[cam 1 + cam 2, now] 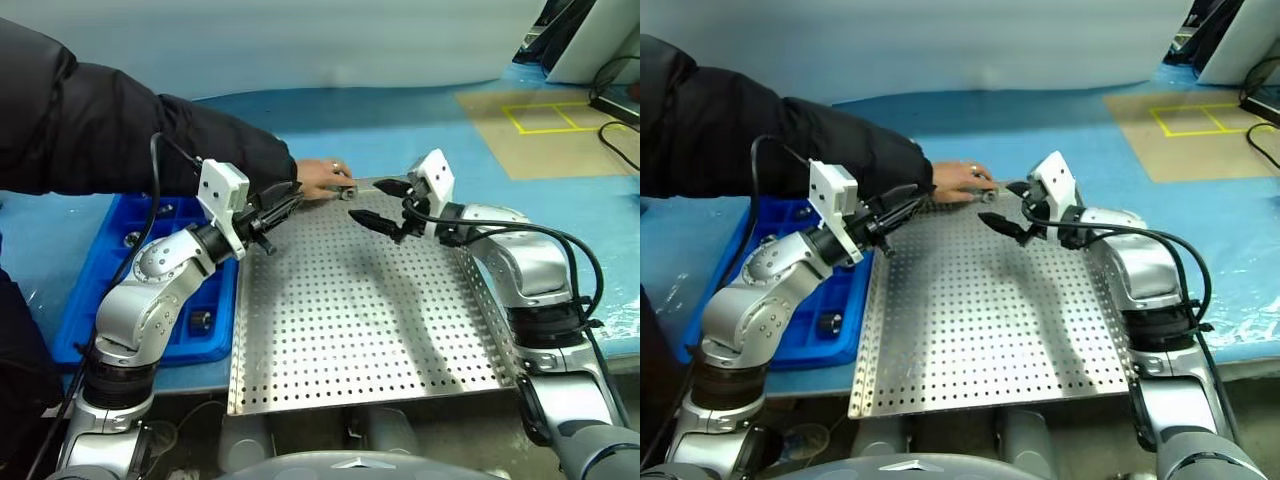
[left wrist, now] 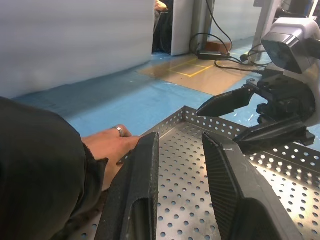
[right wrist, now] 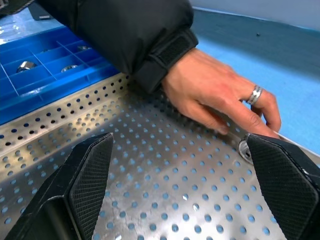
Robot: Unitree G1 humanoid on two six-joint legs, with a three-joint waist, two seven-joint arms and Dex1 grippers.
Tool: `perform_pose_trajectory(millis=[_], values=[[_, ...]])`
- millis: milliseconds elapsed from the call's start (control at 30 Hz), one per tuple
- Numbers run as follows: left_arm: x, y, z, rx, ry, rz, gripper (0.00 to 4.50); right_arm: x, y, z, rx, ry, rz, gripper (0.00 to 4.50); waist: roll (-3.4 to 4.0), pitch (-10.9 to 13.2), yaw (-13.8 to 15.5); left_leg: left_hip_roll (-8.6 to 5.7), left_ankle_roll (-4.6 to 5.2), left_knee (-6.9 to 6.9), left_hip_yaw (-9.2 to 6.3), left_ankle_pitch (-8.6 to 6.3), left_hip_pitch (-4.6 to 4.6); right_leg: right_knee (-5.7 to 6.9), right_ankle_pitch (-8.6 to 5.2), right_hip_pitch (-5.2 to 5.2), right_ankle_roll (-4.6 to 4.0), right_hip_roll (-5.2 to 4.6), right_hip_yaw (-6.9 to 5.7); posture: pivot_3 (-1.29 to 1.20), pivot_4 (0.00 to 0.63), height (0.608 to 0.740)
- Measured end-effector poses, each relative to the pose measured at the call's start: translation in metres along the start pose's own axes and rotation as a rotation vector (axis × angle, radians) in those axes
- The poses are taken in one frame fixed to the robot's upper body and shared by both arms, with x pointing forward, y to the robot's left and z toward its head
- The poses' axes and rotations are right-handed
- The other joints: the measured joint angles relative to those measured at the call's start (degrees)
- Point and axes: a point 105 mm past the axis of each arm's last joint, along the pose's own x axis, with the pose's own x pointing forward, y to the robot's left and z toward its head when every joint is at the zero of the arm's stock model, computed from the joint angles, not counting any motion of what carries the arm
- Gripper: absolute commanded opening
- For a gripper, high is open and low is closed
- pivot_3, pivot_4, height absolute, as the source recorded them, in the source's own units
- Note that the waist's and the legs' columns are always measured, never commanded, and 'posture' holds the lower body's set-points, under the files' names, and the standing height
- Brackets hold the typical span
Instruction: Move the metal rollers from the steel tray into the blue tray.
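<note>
The steel tray lies in front of me, its perforated floor mostly bare. One metal roller sits at its far rim, right at the fingertips of a person's hand. My right gripper hovers just right of that roller, open and empty; in the right wrist view the roller lies close to one of its fingers. My left gripper is partly open over the tray's far left corner, below the person's sleeve, with nothing seen in it. The blue tray to the left holds several rollers.
A person's dark sleeve reaches from the left across the blue tray to the steel tray's far rim. A brown sheet with a yellow square lies at the back right on the blue table cover, with cables beside it.
</note>
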Motion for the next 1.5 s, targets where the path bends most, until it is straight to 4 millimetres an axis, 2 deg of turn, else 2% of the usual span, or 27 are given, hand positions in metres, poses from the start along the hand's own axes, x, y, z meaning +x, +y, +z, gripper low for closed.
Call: perform_pose_trajectory(millis=[367, 633, 867, 1167, 1333, 1500], values=[[0.002, 0.002, 0.003, 0.012, 0.007, -0.005, 1.42, -0.004, -0.004, -0.007, 0.010, 0.011, -0.052, 4.46, 0.00, 0.0, 0.1, -0.01, 0.01, 0.00, 0.00, -0.01, -0.01, -0.06, 0.00, -0.02, 0.00, -0.01, 0.00, -0.07, 0.150, 0.740], [0.002, 0.003, 0.000, 0.007, 0.014, -0.003, 1.42, -0.013, 0.024, -0.017, 0.025, 0.057, 0.093, 4.46, 0.00, 0.0, 0.1, -0.01, 0.03, -0.01, 0.00, -0.02, 0.00, -0.08, 0.00, 0.01, 0.02, -0.01, -0.01, -0.06, 0.150, 0.740], [0.001, 0.002, -0.003, -0.002, 0.014, 0.005, 1.42, -0.009, 0.032, -0.025, 0.029, 0.085, 0.122, 4.46, 0.00, 0.0, 0.1, -0.01, 0.03, -0.01, 0.00, -0.01, -0.01, -0.10, -0.01, 0.01, 0.03, -0.01, -0.01, -0.04, 0.150, 0.740], [-0.007, 0.002, -0.015, -0.015, 0.022, 0.023, 1.42, 0.009, 0.046, -0.033, -0.003, 0.107, 0.205, 4.46, 0.00, 0.0, 0.2, 0.00, 0.04, -0.04, -0.01, -0.02, -0.03, -0.16, -0.01, 0.00, 0.02, -0.02, -0.04, 0.00, 0.150, 0.740], [-0.009, 0.005, -0.016, 0.000, 0.021, 0.039, 1.42, 0.033, 0.057, -0.031, -0.049, 0.093, 0.282, 4.46, 0.00, 0.0, 0.2, 0.02, 0.04, -0.05, -0.01, -0.02, -0.03, -0.15, 0.00, -0.02, 0.02, -0.02, -0.06, 0.02, 0.150, 0.740], [-0.010, 0.006, -0.017, 0.002, 0.015, 0.052, 1.42, 0.057, 0.039, -0.030, -0.071, 0.063, 0.200, 4.46, 0.00, 0.0, 0.2, -0.01, 0.03, -0.05, -0.02, -0.02, -0.06, -0.15, 0.00, -0.04, 0.00, -0.04, -0.06, 0.05, 0.150, 0.740]])
